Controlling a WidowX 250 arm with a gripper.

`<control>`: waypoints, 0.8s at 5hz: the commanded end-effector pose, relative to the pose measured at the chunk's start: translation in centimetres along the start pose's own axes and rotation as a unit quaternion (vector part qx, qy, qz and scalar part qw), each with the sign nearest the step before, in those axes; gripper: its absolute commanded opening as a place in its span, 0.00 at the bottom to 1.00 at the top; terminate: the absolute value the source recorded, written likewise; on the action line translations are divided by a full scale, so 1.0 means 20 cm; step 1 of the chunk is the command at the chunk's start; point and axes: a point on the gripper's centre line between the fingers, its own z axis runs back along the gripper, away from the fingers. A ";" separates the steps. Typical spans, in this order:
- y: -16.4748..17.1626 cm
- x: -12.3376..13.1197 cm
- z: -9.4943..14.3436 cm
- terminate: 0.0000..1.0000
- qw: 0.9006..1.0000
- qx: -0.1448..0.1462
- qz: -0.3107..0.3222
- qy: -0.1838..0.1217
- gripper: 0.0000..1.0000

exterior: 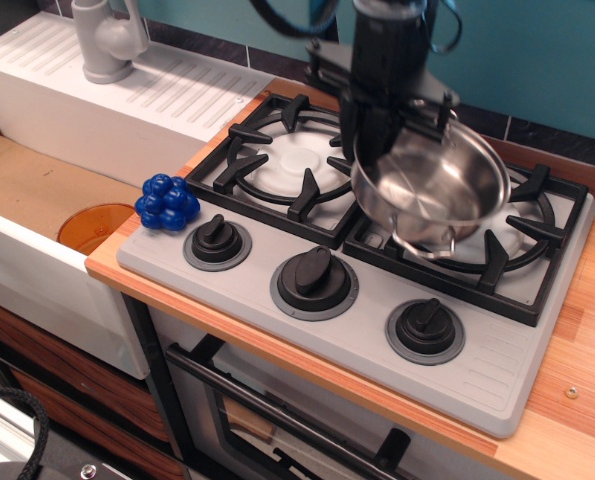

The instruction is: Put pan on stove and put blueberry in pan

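My gripper [377, 135] is shut on the left rim of the steel pan [435, 182] and holds it lifted and tilted above the stove [377, 250], over the left part of the right burner [507, 235]. The pan is empty; its front wire handle hangs toward me. The blueberry [167, 203] lies on the wooden counter at the stove's front left corner, well left of the gripper.
An orange disc [92, 225] lies in the sink [37, 200] left of the blueberry. A white drainboard with a grey faucet [107, 40] stands at the back left. Three black knobs [315, 280] line the stove's front. Bare counter [577, 400] lies to the right.
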 end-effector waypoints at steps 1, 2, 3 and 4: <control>0.14 0.06 0.27 0.00 0.999 0.006 -0.026 -0.037 0.00; 0.27 0.10 0.29 0.00 0.998 0.006 -0.046 -0.037 0.00; 0.41 0.13 0.29 0.00 0.997 0.008 -0.068 -0.037 0.00; 0.52 0.16 0.26 0.00 0.996 0.003 -0.078 -0.038 0.00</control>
